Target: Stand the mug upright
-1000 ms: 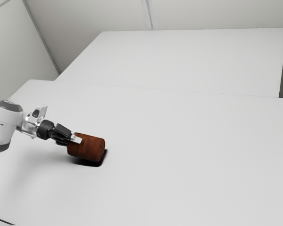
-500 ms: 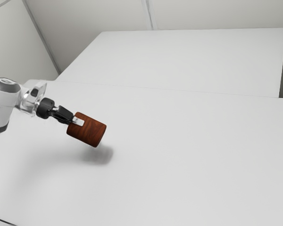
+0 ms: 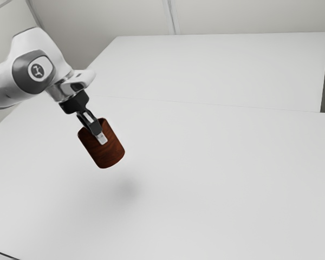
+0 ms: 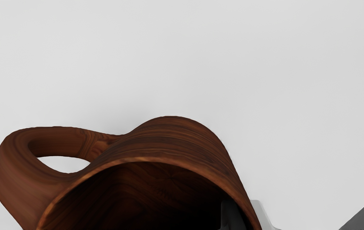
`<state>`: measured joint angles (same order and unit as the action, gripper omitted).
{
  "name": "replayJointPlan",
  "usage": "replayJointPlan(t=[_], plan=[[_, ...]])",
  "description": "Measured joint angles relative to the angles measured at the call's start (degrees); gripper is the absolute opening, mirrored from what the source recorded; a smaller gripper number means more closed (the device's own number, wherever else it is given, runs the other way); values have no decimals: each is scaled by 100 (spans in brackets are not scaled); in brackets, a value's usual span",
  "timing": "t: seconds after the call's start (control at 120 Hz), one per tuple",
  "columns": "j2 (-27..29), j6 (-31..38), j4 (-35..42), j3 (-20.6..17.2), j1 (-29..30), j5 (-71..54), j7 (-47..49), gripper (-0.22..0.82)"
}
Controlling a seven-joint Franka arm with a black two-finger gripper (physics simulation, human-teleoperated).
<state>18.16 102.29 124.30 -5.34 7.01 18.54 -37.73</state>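
Exterior view, upper left of the frame: the white arm [image 3: 38,70] slopes down to the black claw [image 3: 101,137], left of centre. The claw is closed down to the thickness of the wall of the mug [image 3: 111,154]; the wrist view confirms one finger [image 4: 231,215] inside the mouth and one finger outside. The mug hangs tilted, mouth toward the upper left, base toward the lower right, clear of the table [image 3: 233,179]; its shadow [image 3: 129,189] falls apart, lower right. Wood-like finish; judged rigid, fairly light, unlikely to dent. The smooth, curved wall may pivot in so narrow a pinch, and the handle [image 4: 9,166], set well apart from the fingers, may add some twist. The wall near the rim is judged a sound hold, leaving the base free.
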Motion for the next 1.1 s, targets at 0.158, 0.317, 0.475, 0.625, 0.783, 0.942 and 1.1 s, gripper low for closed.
replayJointPlan(t=[0.158, 0.317, 0.475, 0.625, 0.783, 0.942, 1.1], plan=[[351, 710, 661, -10, -355, -778, 795, -18], [491, 1657, 1369, -43, -468, -1118, 1405, -18], [461, 2631, 1912, -46, -505, -1278, 1872, -18], [242, 3288, 2031, -46, -464, -1431, 2227, -17], [-104, 3616, 2039, -46, -446, -1481, 2524, -17], [-354, 3730, 2038, -46, -432, -1494, 2755, -17], [-584, 3780, 2025, -46, -429, -1501, 2933, -17]])
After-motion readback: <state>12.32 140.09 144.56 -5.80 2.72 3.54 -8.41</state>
